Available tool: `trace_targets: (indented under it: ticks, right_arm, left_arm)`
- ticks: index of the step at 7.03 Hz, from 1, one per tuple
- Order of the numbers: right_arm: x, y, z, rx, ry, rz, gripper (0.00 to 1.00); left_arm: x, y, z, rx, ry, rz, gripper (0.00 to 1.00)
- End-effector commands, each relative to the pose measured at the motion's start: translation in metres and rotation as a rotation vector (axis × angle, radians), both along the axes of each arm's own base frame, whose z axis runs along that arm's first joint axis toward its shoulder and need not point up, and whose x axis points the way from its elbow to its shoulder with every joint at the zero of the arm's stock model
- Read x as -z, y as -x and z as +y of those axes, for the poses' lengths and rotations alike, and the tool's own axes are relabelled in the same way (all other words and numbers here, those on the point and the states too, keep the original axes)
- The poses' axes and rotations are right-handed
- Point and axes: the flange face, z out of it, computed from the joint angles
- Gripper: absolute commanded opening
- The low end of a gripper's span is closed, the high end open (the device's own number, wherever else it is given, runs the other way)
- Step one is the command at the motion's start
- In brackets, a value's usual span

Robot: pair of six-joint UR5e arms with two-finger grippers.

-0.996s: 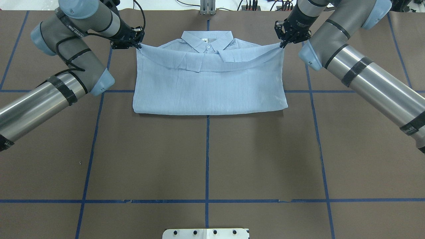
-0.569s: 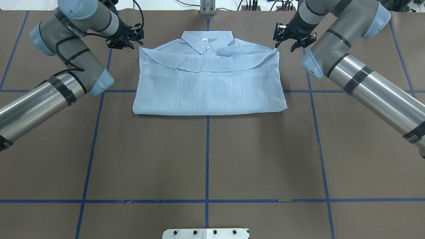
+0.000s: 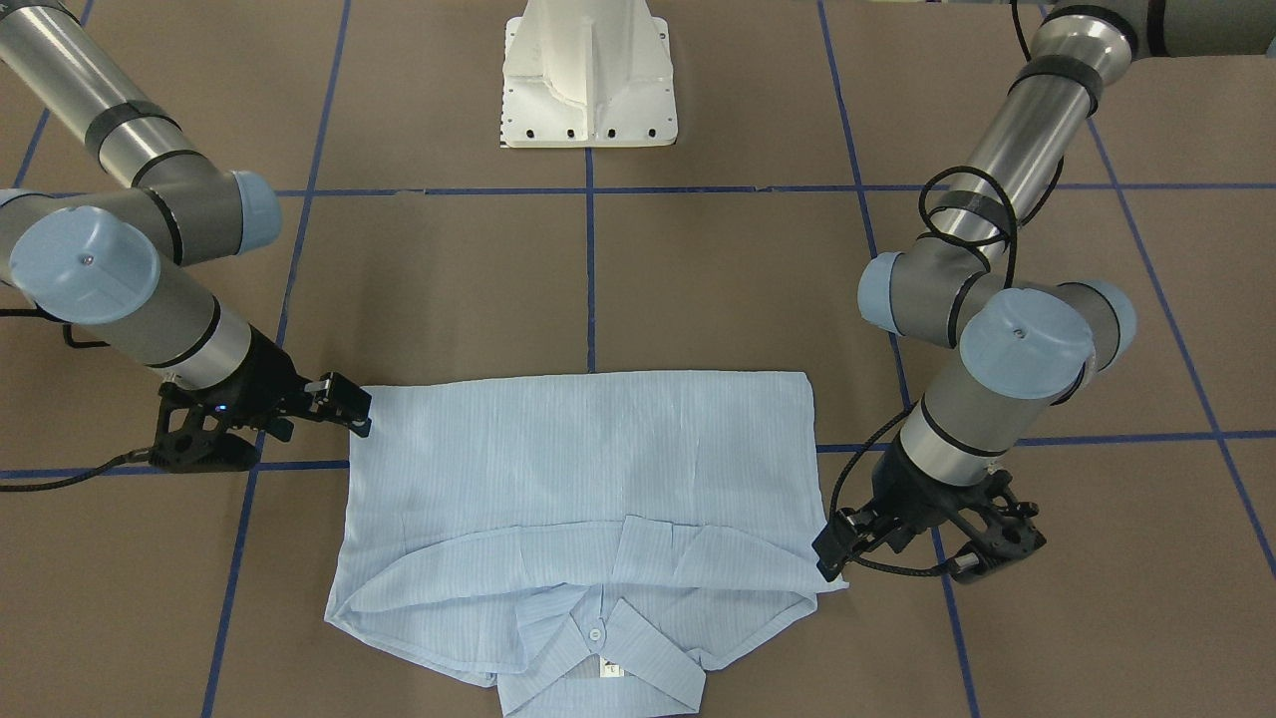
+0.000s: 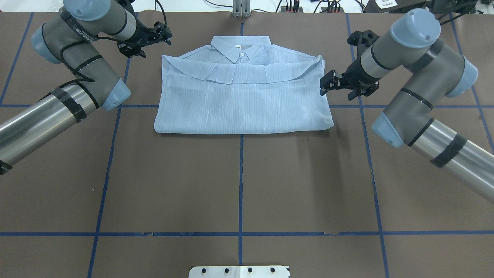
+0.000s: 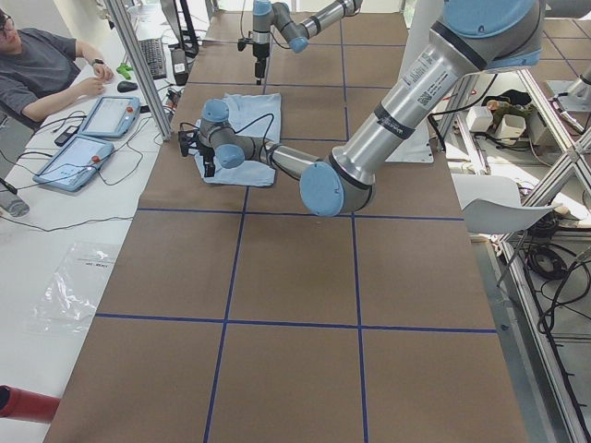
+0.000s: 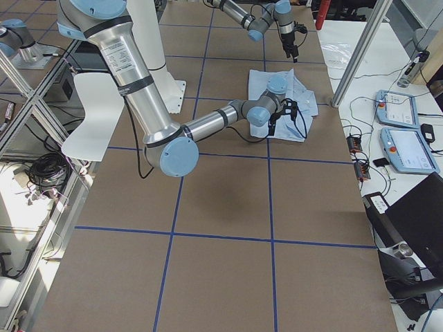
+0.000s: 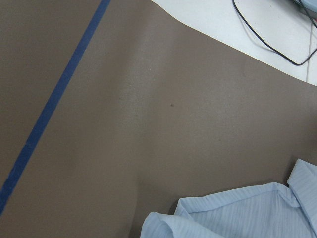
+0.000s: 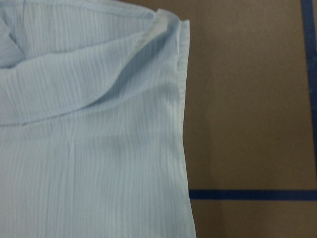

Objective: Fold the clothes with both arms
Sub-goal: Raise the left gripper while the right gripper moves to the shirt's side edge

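Right tool [image 4: 325,83]: jaws parted, nothing between them, hovering just beside the shirt's right edge, right of centre in the overhead frame; cannot tell whether it touches. Left tool [image 4: 164,33]: also parted and empty, upper left of that frame, just off the shirt's shoulder corner, clear of the cloth.

Shirt [image 4: 243,100] lies flat on the desk [image 4: 239,185], upper centre of the frame. It is doubled over once, with the hem edge sagging in a curve just below the collar [image 4: 241,46]. Right wrist view: the side edge shows 2 layers, the upper one curling away near the corner.

Judgement: the step looks like re-gripping for a side fold. To do it well:
- Bring each tool in low at a side edge.
- Pinch both layers together, not only the top 1.
- The fabric looks thin and crinkled, so lift little.
- Move the 2 tools in step, or the stack may drag askew.
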Motion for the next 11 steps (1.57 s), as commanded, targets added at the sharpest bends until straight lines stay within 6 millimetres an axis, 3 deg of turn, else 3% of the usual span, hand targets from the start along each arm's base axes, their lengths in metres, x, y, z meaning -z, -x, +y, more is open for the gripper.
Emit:
trace_targets:
  ticks: [1,2,5,6,7,10,11]
  right_arm:
    - [-0.015,0.037,0.042,0.06,-0.009,0.031,1.0]
    - [-0.019,0.046,0.041,0.063,-0.006,0.044,0.97]
    - [-0.018,0.046,0.035,0.046,-0.021,0.057,0.65]
    - [-0.018,0.045,0.035,0.051,-0.025,0.054,0.21]
    - [-0.019,0.043,0.034,0.047,-0.024,0.055,0.0]
    - [-0.019,0.03,0.038,0.043,-0.02,0.042,0.0]
    - [-0.016,0.015,0.054,0.043,-0.028,0.026,0.0]
  left_arm:
    - [0.003,0.002,0.001,0.001,-0.002,0.003,0.99]
    - [0.005,0.002,0.001,0.001,-0.005,0.005,0.99]
    - [-0.006,0.004,0.004,0.0,-0.001,0.001,0.99]
    - [-0.008,0.004,0.004,0.0,-0.003,-0.002,0.98]
    - [-0.011,0.005,0.005,-0.001,-0.002,-0.004,0.98]
    - [-0.013,0.005,0.005,0.004,0.006,-0.004,0.9]
    - [-0.011,0.005,0.005,0.005,0.006,-0.002,0.89]
